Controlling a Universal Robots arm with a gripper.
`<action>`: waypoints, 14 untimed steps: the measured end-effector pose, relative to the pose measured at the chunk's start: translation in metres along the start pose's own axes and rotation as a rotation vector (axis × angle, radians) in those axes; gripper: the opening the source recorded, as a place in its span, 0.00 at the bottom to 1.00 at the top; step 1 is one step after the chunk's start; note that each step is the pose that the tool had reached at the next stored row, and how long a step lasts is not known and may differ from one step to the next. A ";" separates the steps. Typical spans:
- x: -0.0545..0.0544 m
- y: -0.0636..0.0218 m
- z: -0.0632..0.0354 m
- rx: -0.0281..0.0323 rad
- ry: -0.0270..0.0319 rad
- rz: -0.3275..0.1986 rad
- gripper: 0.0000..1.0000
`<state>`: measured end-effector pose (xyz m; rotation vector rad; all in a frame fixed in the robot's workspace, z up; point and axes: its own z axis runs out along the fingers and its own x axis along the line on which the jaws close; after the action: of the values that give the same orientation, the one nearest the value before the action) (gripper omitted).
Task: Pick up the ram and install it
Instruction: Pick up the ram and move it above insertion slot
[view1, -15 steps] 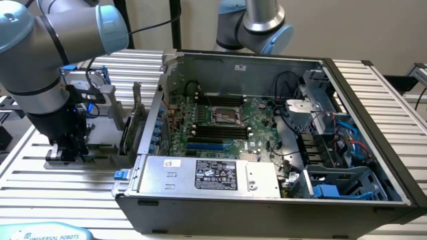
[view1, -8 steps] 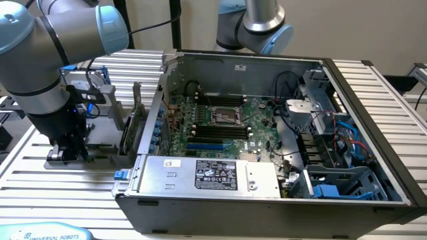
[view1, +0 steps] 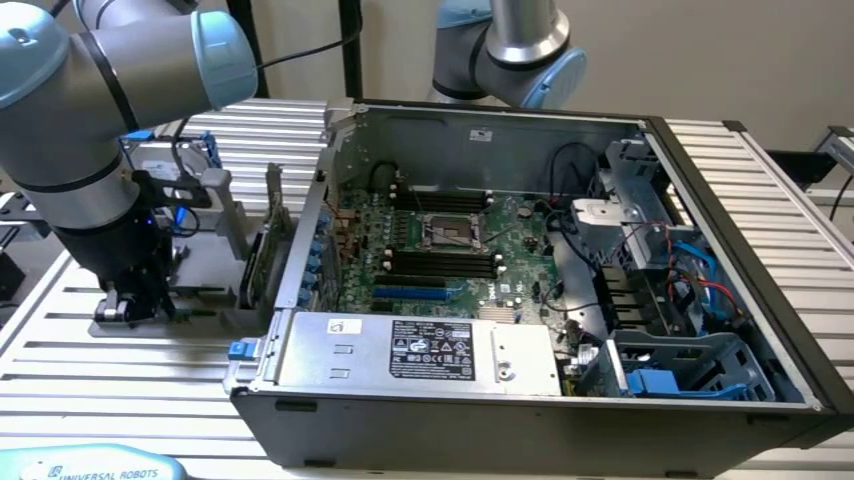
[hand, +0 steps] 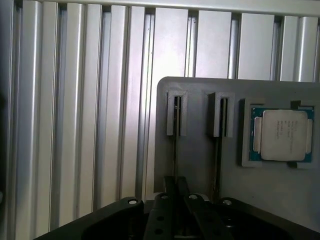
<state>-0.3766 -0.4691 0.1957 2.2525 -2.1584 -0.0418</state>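
The ram (hand: 175, 145) stands on edge in a slotted grey holder tray (hand: 197, 165), so I see it as a thin dark line. A second stick (hand: 218, 150) stands parallel in the neighbouring slot. My gripper (hand: 175, 186) is down over the first stick, its two dark fingers (hand: 169, 189) close together on either side of the stick's edge. In the exterior view my gripper (view1: 134, 303) is low over the tray (view1: 200, 297), to the left of the open computer case (view1: 534, 400). The black memory slots (view1: 434, 265) lie on the motherboard inside.
A square silver processor chip (hand: 281, 134) rests in a pocket of the same tray. A larger green expansion card (view1: 263, 250) stands upright between tray and case. The ribbed aluminium table (view1: 120, 380) extends around. A second arm (view1: 514, 50) stands behind the case.
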 end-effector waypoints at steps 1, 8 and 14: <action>0.000 0.0000 0.0000 0.0000 0.0000 0.000 0.13; 0.001 0.0000 0.0000 0.0001 -0.0007 0.001 0.13; 0.001 0.0000 0.0000 0.0001 -0.0015 0.017 0.13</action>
<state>-0.3766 -0.4704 0.1957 2.2342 -2.1786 -0.0431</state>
